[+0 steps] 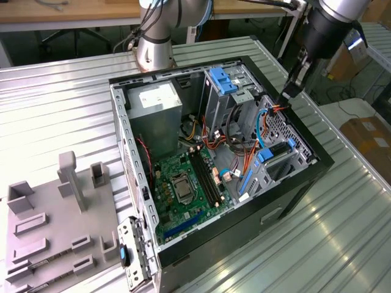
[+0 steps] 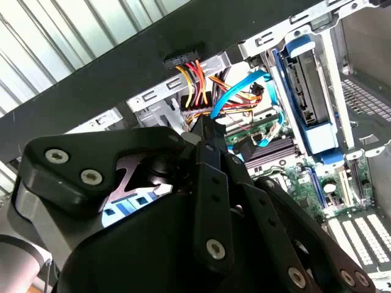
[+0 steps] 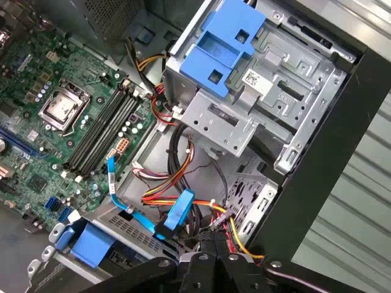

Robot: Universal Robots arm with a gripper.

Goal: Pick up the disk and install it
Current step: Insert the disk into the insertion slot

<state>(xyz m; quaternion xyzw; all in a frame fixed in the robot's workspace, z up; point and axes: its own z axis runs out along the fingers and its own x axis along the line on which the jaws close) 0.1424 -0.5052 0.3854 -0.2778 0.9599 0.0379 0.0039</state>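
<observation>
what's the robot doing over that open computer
One robot arm is working at an open computer case on a metal table. Its gripper hangs over the cables near the case's edge, shut and carrying nothing. In the second wrist view, the disk with blue rails sits in a bay nearby.

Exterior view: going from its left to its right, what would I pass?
grey slotted fixture → processor socket → blue drive bracket → gripper → cardboard box
</observation>
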